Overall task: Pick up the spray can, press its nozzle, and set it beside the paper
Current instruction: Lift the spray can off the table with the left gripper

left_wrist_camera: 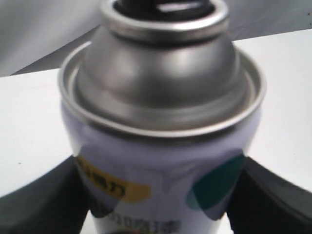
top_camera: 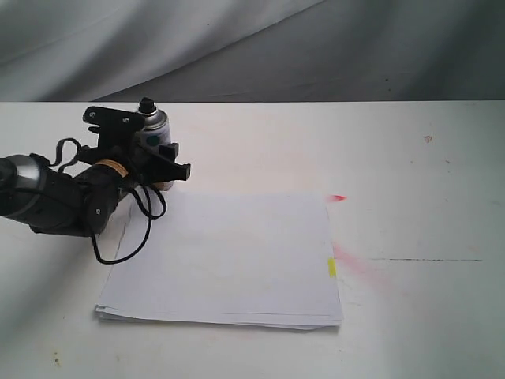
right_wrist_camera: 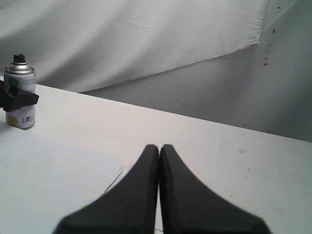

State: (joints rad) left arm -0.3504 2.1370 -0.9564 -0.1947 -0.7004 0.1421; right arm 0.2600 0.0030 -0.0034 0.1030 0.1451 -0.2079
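Note:
The spray can (top_camera: pixel 154 125) stands upright on the white table, just past the far left corner of the paper (top_camera: pixel 229 253). Its black nozzle (top_camera: pixel 147 104) points up. My left gripper (top_camera: pixel 160 155) is shut on the can's body from both sides, below the silver dome. In the left wrist view the can (left_wrist_camera: pixel 161 146) fills the frame, with a black finger (left_wrist_camera: pixel 44 204) pressed on each side of the label. The right wrist view shows the can (right_wrist_camera: pixel 20 97) far off and my right gripper (right_wrist_camera: pixel 159 148) shut and empty above the table near the paper (right_wrist_camera: pixel 48 180).
A yellow tab (top_camera: pixel 331 267) sticks out at the paper's right edge. Red spray marks (top_camera: pixel 355 264) stain the table beside it, with a smaller one (top_camera: pixel 338 197) near the far right corner. Grey cloth (top_camera: pixel 316 47) hangs behind the table.

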